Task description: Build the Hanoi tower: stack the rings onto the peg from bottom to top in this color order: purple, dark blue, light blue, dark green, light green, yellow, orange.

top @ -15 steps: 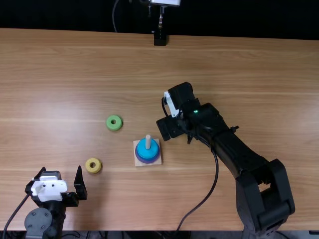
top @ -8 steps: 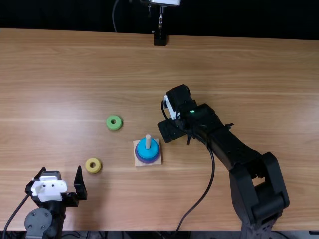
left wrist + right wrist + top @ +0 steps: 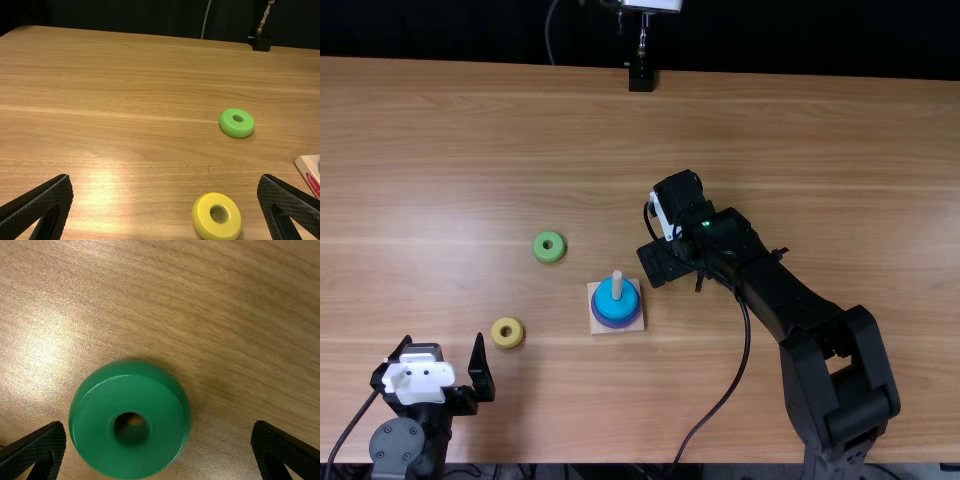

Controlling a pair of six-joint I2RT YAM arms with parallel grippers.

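Right wrist view: right gripper (image 3: 663, 262) spread above dark green ring (image 3: 150, 450). Top view: peg (image 3: 617, 284) near it, yellow ring (image 3: 508, 344) by spread left gripper (image 3: 443, 337).

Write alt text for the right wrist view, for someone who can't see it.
Dark green ring flat on the wooden table, its hole facing the camera, seen between the open fingers of the right gripper. It sits off-centre, much nearer one finger; contact can't be judged.
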